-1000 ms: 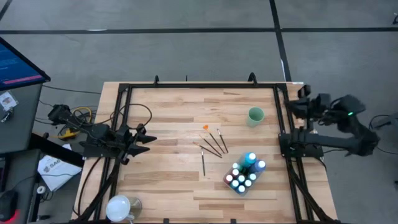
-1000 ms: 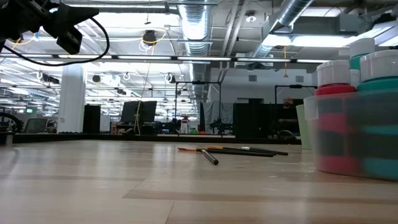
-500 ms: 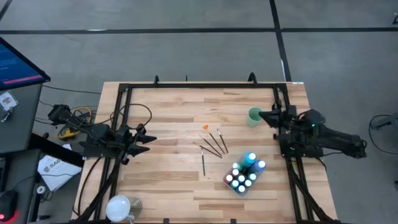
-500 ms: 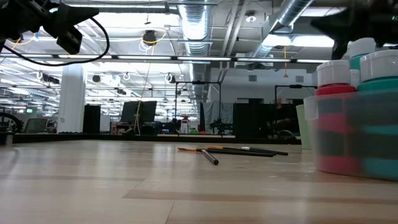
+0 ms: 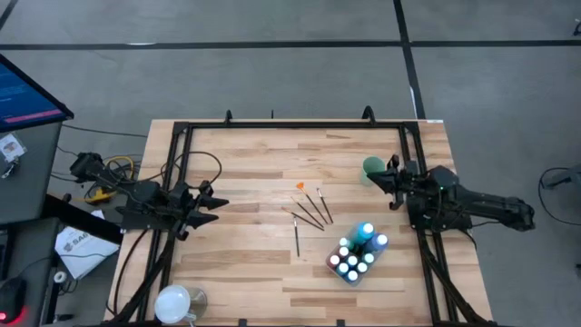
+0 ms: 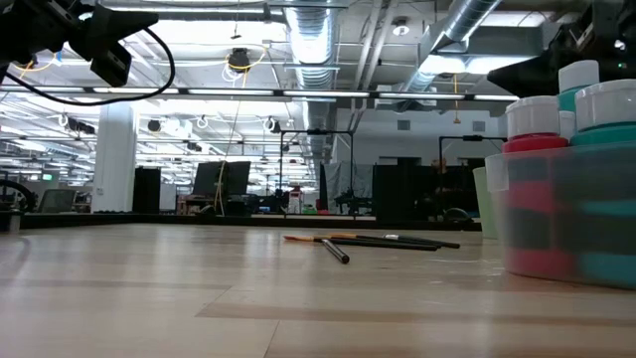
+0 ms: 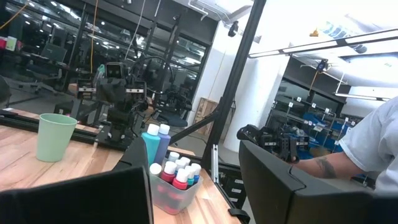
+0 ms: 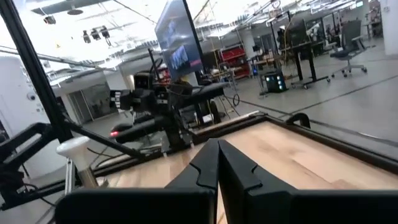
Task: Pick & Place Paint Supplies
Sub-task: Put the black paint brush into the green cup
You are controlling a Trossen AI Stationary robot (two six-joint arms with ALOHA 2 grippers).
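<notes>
The right gripper (image 5: pixel 392 175) is the working unit: its fingers are pressed together with nothing between them, as the right wrist view shows the two dark fingers (image 8: pixel 217 163) meeting in a single seam. It hangs above the table just beside the pale green cup (image 5: pixel 372 168). The paintbrushes (image 5: pixel 311 210) lie flat on the wooden table (image 5: pixel 245 154), ahead of and below those fingers toward the table centre, well apart from the tips. Their long axes run diagonally and roughly parallel; one separate brush (image 5: pixel 296 237) lies nearly at right angles to the fingers' pointing direction. The paint bottles (image 5: pixel 357 253) stand upright, packed in a clear plastic tub (image 7: pixel 171 194), off to the side of the fingers and nearer the front edge. The left gripper (image 5: pixel 216 204) waits at the opposite table edge with its fingers spread, empty. By judgement, the right arm is nearer the bottles, while the brushes lie between both arms. No brand, label or writing is legible on any item.
</notes>
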